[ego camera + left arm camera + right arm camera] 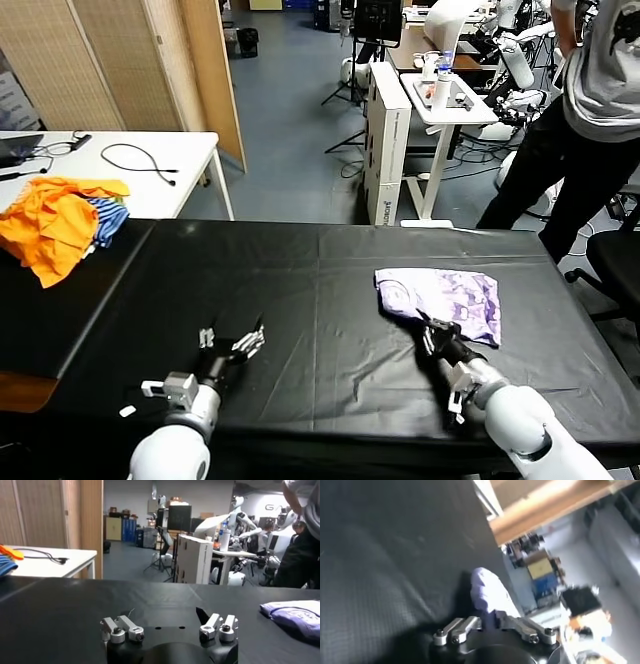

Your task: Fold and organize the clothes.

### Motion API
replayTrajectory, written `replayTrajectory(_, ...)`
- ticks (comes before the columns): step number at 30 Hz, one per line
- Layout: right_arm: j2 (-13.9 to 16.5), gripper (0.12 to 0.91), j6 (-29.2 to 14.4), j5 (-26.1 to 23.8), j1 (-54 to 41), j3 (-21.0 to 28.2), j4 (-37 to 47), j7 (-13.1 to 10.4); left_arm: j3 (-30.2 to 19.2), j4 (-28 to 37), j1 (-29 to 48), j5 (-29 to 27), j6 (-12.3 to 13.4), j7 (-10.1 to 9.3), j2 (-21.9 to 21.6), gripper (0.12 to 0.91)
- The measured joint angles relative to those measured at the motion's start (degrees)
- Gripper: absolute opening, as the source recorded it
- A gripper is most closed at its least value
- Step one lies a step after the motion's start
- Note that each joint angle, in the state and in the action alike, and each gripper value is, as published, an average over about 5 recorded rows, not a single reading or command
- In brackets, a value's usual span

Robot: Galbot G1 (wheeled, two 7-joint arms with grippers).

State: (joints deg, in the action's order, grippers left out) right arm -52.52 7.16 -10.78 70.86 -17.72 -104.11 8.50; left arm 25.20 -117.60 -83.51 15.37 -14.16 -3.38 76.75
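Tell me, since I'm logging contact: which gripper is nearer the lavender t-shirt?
Right. The right gripper is shut on the lavender t-shirt at its near edge; the left gripper sits open, far across the black table.

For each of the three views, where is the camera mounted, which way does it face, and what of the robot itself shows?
Head view: on the head, looking forward and down at the black table; both arms show, left gripper open, right gripper shut on the t-shirt.
Left wrist view: low over the table, facing across it into the room; its open fingers show.
Right wrist view: close above the cloth; its fingers pinch the t-shirt.
Shared: the t-shirt, in all three.
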Motion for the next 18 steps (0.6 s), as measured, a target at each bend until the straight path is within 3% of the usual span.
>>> replayTrajectory(11,-1.42,0.158,11.35,34.07,-3.15,-0.93,-1.18,-3.82,0.12,0.10,-0.70,-0.22,0.68,0.09,0.41,0.907)
replayTrajectory(18,-2.59,0.158,17.09,47.01,-4.78,-2.05,-1.43,-6.05,0.10,0.32,-0.90,-0.39,0.92,0.14,0.68,0.907)
